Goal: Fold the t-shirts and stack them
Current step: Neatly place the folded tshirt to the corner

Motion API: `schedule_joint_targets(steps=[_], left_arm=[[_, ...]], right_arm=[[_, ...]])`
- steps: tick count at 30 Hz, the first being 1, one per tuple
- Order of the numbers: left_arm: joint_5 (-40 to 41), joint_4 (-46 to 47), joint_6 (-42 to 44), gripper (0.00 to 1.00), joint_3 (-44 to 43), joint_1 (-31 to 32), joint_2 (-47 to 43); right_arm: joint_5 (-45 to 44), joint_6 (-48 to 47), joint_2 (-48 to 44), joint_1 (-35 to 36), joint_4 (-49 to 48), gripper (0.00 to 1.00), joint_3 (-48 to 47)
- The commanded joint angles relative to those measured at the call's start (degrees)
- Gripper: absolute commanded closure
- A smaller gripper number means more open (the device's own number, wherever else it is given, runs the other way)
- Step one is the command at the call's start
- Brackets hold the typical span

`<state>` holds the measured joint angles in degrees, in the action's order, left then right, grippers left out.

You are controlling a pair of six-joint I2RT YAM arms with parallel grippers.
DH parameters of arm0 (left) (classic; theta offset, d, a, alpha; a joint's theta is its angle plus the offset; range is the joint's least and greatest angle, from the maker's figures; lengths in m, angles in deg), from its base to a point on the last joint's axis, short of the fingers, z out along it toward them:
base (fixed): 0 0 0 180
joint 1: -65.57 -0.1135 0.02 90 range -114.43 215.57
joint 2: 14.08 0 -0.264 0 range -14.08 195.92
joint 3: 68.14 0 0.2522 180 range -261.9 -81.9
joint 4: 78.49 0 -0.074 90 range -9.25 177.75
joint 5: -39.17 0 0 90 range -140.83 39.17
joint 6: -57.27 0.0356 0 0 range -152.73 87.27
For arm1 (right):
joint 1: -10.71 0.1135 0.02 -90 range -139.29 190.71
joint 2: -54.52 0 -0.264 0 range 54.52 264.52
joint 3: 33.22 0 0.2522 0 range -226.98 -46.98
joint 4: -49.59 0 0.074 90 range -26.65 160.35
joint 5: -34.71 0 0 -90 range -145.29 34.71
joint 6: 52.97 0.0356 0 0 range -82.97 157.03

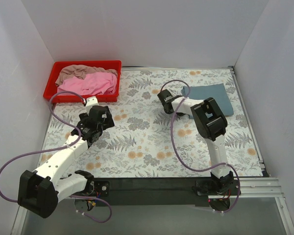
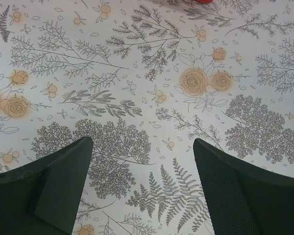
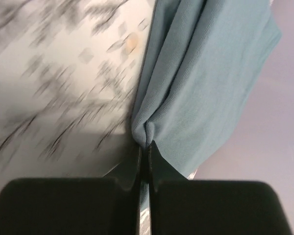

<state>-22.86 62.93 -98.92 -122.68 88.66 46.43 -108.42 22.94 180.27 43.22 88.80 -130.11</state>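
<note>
The dusty blue-grey t-shirt (image 1: pixel 209 98) lies folded at the back right of the table. My right gripper (image 1: pixel 180 96) is at its left edge. In the right wrist view this gripper (image 3: pixel 147 152) is shut on a pinched fold of the blue-grey t-shirt (image 3: pixel 201 83), and the table is blurred. The bright pink t-shirt (image 1: pixel 90 84) and the beige-tan t-shirt (image 1: pixel 78 72) lie crumpled in the red tray (image 1: pixel 54 88) at the back left. My left gripper (image 1: pixel 101 118) hovers just in front of the tray; it (image 2: pixel 142 188) is wide open and empty above the floral tablecloth.
White walls close in the left, back and right sides. The floral tablecloth (image 1: pixel 142 142) covers the table. A metal rail (image 1: pixel 245 117) runs along the right edge. Purple cables loop from both arms. A sliver of the red tray (image 2: pixel 206 1) shows in the left wrist view.
</note>
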Motion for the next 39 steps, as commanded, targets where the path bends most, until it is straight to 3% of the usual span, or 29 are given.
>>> schedule_joint_targets(steps=[1, 9, 10, 11, 14, 18, 22, 23, 29, 35, 39], left_arm=[[0.60, 1.00, 0.72, 0.18, -0.97, -0.06, 0.40], [0.34, 1.00, 0.98, 0.18, -1.32, -0.06, 2.77], [0.33, 1.00, 0.98, 0.18, -1.24, -0.06, 3.12], [0.25, 1.00, 1.07, 0.18, -1.41, -0.06, 3.30], [-0.10, 1.00, 1.15, 0.18, -1.68, -0.06, 3.65], [-0.46, 0.91, 0.98, 0.18, -1.41, -0.07, 2.95], [-0.89, 1.00, 0.89, 0.18, -1.15, -0.06, 1.72], [-1.07, 1.09, 0.80, 0.18, -0.98, -0.06, 1.37], [-1.33, 1.00, 0.80, 0.18, -0.89, -0.06, 0.31], [-1.60, 1.00, 0.80, 0.18, -0.89, -0.07, -0.13], [-1.86, 1.00, 0.80, 0.19, -0.89, -0.15, 0.22]], right_arm=[[1.62, -8.14, 4.58, -4.20, -8.74, 0.99, -3.87], [1.44, -13.25, 11.10, -9.22, -10.95, 0.98, -14.25], [2.75, -12.64, 10.31, -9.05, -10.86, 0.93, -13.90], [3.63, -10.80, 9.08, -8.78, -10.60, 0.79, -13.29], [9.77, -3.18, 0.23, -7.47, -7.80, 0.59, -10.74], [19.53, 9.12, -10.94, -7.81, -4.80, 0.48, -6.62], [28.84, 24.68, -21.93, -11.58, -6.11, 0.36, 3.99], [30.17, 27.94, -25.52, -12.90, -6.55, 0.27, 6.21], [49.86, 47.56, -36.44, -26.87, -21.56, 0.27, 29.28], [51.98, 61.08, -44.45, -36.46, -38.18, 0.32, 43.83], [50.05, 65.93, -43.76, -40.67, -45.65, 0.37, 49.55]])
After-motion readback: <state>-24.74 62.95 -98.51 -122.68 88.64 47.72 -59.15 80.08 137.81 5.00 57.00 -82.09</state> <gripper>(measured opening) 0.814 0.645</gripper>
